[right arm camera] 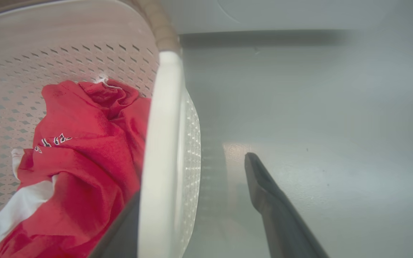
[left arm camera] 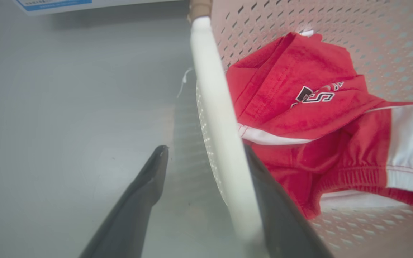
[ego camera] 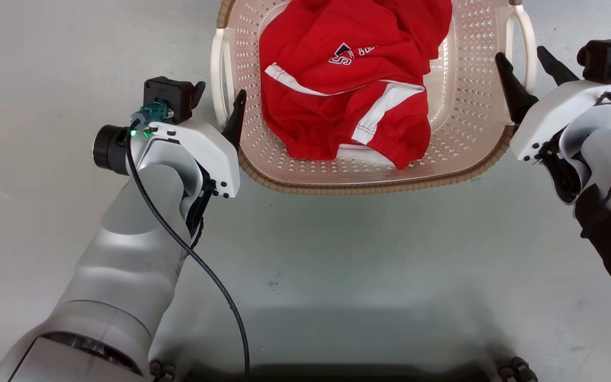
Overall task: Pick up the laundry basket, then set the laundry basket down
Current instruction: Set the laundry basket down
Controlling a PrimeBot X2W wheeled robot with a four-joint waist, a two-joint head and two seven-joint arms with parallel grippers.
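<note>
The laundry basket (ego camera: 369, 187) stands on the grey floor, cream and perforated with a brown woven-look rim, holding a red and white garment (ego camera: 348, 79). My left gripper (ego camera: 219, 103) is open, its two dark fingers straddling the basket's left white loop handle (ego camera: 219, 63). In the left wrist view that handle (left arm camera: 217, 107) runs between the spread fingers (left arm camera: 152, 172), close to the inner one. My right gripper (ego camera: 528, 66) is open astride the right handle (ego camera: 524, 37). In the right wrist view the handle (right arm camera: 163, 125) hides one finger; the outer finger (right arm camera: 264, 186) stands apart over the floor.
Bare grey floor (ego camera: 337, 254) surrounds the basket. A white appliance edge with a blue label (left arm camera: 48, 3) lies beyond the left handle. A pale wall or base (right arm camera: 299, 14) runs behind the right handle. The robot's dark base (ego camera: 337, 371) sits at the bottom.
</note>
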